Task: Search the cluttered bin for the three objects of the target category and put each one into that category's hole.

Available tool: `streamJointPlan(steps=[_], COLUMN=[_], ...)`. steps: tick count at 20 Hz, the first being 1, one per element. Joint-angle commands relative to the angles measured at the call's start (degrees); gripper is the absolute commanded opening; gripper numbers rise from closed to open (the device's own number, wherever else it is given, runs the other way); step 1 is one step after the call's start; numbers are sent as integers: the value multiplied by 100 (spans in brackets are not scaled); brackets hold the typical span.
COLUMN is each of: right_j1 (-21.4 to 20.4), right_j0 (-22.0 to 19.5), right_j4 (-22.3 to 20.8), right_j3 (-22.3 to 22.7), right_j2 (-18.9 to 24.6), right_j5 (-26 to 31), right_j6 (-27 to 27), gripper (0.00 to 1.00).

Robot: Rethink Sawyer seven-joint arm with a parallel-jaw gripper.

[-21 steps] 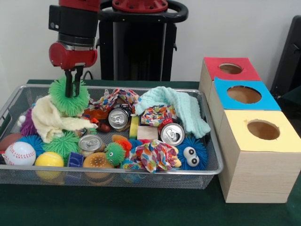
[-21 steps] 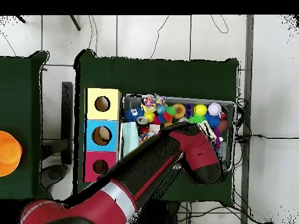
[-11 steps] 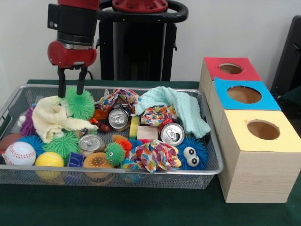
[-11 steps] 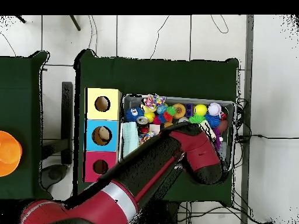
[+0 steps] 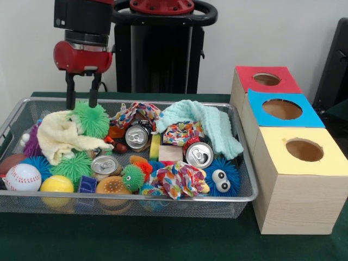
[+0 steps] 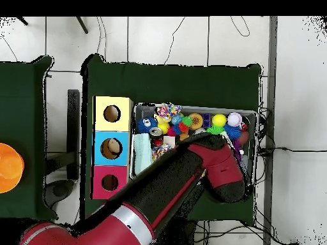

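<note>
My gripper (image 5: 81,104) hangs open and empty over the back left of the wire bin (image 5: 163,198). Just below its fingertips a green spiky ball (image 5: 91,119) rests against a cream cloth (image 5: 58,136). More spiky balls lie in the bin: a green one (image 5: 73,166), a small green and orange one (image 5: 132,176) and a blue one with eyes (image 5: 222,178). Three cans (image 5: 137,136) (image 5: 199,154) (image 5: 104,165) lie among them. In the overhead view the arm (image 6: 191,172) covers the gripper and much of the bin (image 6: 191,107).
Three boxes with round holes stand beside the bin: red (image 5: 265,79), blue (image 5: 281,109) and yellow (image 5: 303,149). A mint cloth (image 5: 204,122), patterned cloths (image 5: 179,179), a baseball (image 5: 22,176) and a yellow ball (image 5: 56,185) also fill the bin.
A second ago the gripper was shut on the lifted green spiky ball. It opened, the ball dropped back beside the cream cloth, and the gripper rose slightly.
</note>
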Motion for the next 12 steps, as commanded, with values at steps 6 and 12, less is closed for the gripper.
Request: streamJointPlan(steps=[6,12], right_j1=[-667,-835], right_j0=[-540,-706], right_j4=[1174,1388], right_j3=[61,201], right_j2=[1586,1876], right_j5=[-507,-626], right_j6=[859,547], gripper=[100,100])
